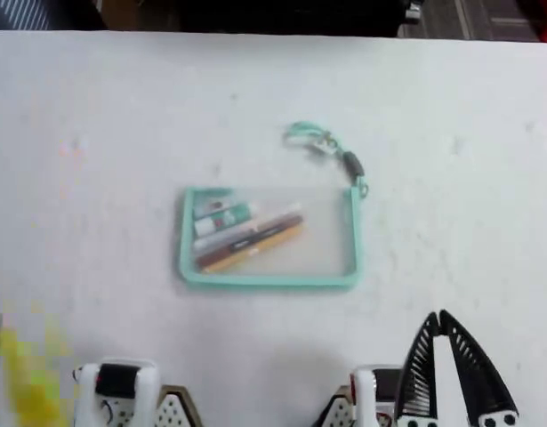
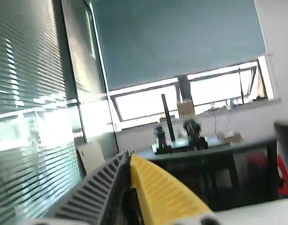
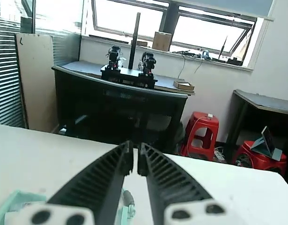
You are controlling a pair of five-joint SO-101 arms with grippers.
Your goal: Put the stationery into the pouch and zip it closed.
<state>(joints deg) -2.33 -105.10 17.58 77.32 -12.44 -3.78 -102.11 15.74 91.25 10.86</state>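
Lying flat, the pouch (image 1: 326, 236) holds the stationery (image 1: 246, 231) inside

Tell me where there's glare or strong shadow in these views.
High view: even light on the table, barely a shadow round the pouch. Left wrist view: windows glare white, blinds striped bright. Right wrist view: windows glare, the desk below them dark.

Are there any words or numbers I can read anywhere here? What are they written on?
No text here can be read.
Stationery inside the pouch: the barrels carry labels and marks, but they are too blurred to read.
Cardboard box on the windowsill: too small to make out any print.
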